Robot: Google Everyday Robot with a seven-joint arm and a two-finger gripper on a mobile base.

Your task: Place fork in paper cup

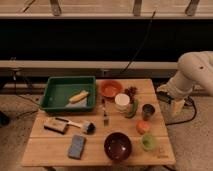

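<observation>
Camera view: the task is at its start, and no step of it shows as done. The gripper (175, 109) hangs past the right-hand edge of the wooden surface (50, 145), pointing downward, level with the row of cups. Its jaws stand fully apart and hold nothing.

The fork (105, 114) lies flat on the surface, well apart from the gripper, on the far side of the paper cup (122, 101) from it. The fork handle points toward the back of the surface and the tines toward the front. The paper cup stands upright with its mouth open, just beside the fork. Nothing is visible inside it.

Between the gripper and the paper cup stand a green elongated item (134, 107) and a dark metallic cup (148, 111), the latter being nearest to the gripper.

Remaining steps, as judged from this layout:
1. Bring the gripper over the surface, past the dark metallic cup, to the fork.
2. Grasp the fork and lift it.
3. Carry it to the paper cup and release it inside.
</observation>
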